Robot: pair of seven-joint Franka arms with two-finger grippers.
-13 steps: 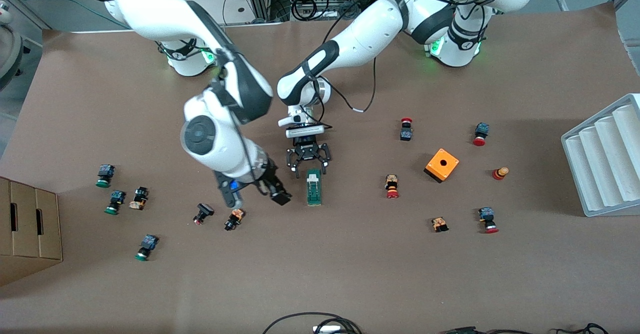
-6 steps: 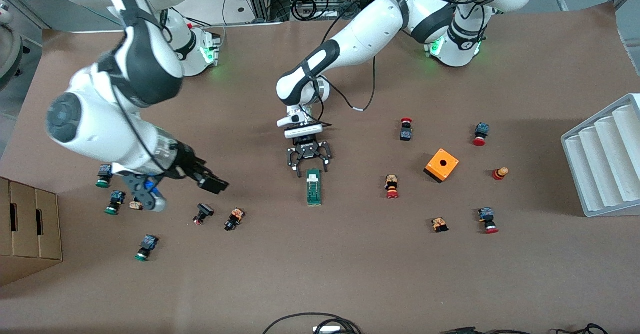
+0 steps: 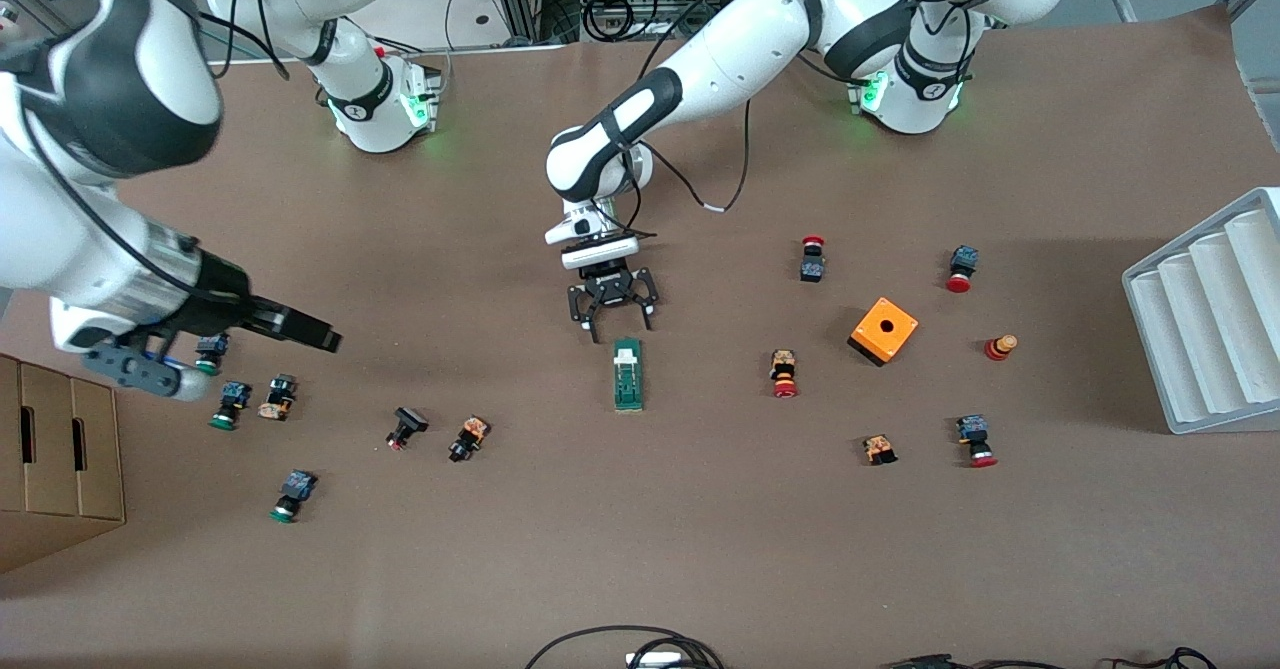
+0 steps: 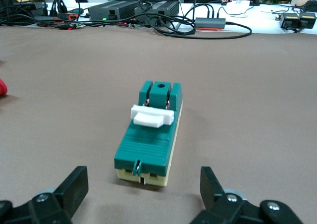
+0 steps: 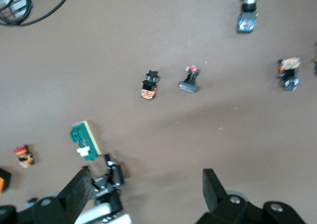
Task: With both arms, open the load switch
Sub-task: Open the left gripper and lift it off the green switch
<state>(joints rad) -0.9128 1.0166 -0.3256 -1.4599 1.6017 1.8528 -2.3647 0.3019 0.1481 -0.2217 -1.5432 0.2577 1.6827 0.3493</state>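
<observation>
**Both arms draw away from the load switch**

The load switch [image 3: 627,375] lies flat on the brown worktop [image 3: 640,549], just beyond the left gripper's fingers, with its white tab [image 4: 152,117] seated across the end that points toward the robots' bases. Nothing touches it.

The biggest change over the last second is the right arm. A second ago the right gripper [image 3: 300,331] hung just beside the switch; it has since swung well away and is now up over the cluster of green-capped pushbuttons [image 3: 232,401] at the right arm's end of the worktop, fingers released and empty. Its wrist view shows the switch small and distant.

The left gripper [image 3: 611,320] has also eased back slightly toward its base. It hovers low just short of the switch's tab end, fingers [image 4: 67,192] spread wide with nothing between them, and the switch sits centred ahead of them in the left wrist view.

With both arms pulling back and empty, this looks like a retreat after the work. Whether the tab actually sits in its open position is hard to judge from here.
</observation>
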